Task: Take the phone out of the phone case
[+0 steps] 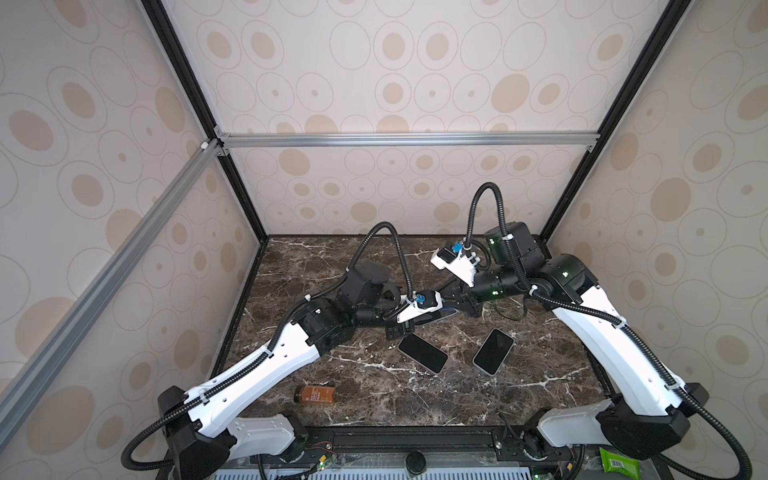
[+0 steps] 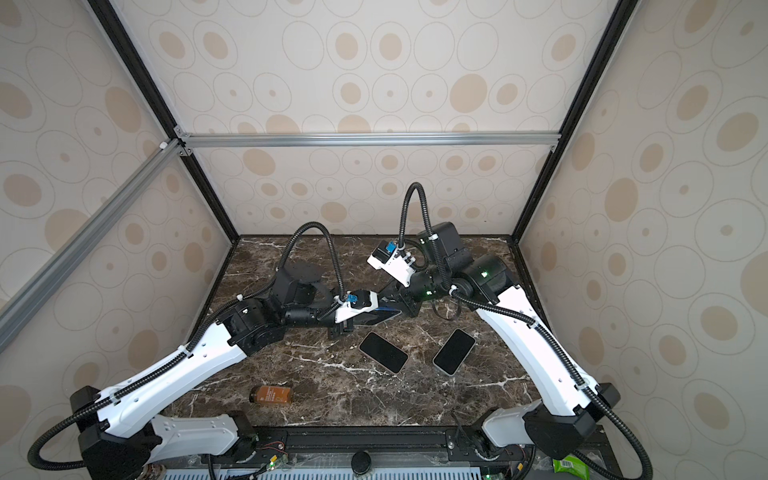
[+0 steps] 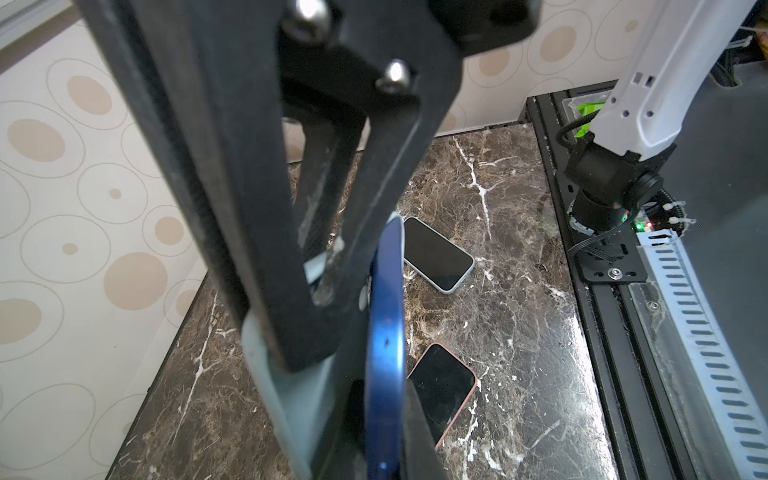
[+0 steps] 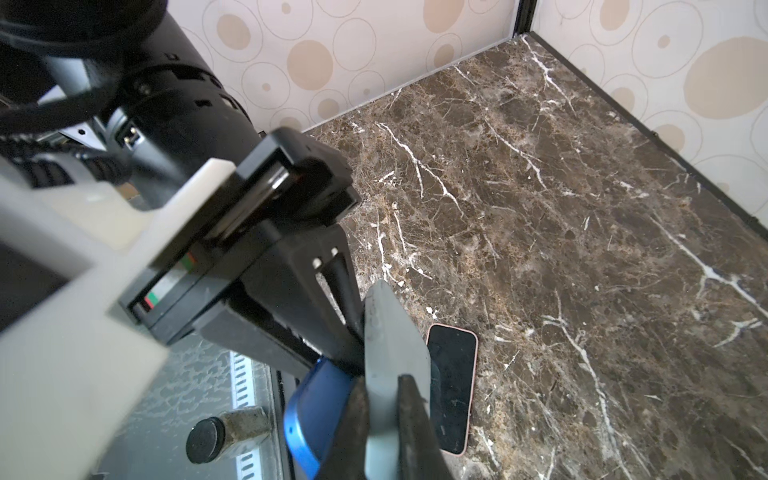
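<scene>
The blue phone (image 1: 436, 316) hangs above the table's middle between both arms, and it is also seen in the other top view (image 2: 382, 316). My left gripper (image 3: 384, 436) is shut on the phone's blue edge (image 3: 384, 353). The grey phone case (image 4: 390, 332) stands beside the phone (image 4: 316, 399), angled away from its blue corner. My right gripper (image 4: 384, 436) is shut on the case. In the left wrist view the case (image 3: 286, 395) sits behind the right gripper's black fingers. How much of the phone is still in the case is hidden.
Two other phones lie face up on the marble table (image 1: 374, 395): a pink-rimmed one (image 1: 422, 352) and a pale-rimmed one (image 1: 493, 351). An amber bottle (image 1: 314, 395) lies near the front left. A green packet (image 1: 615, 461) sits past the front right edge.
</scene>
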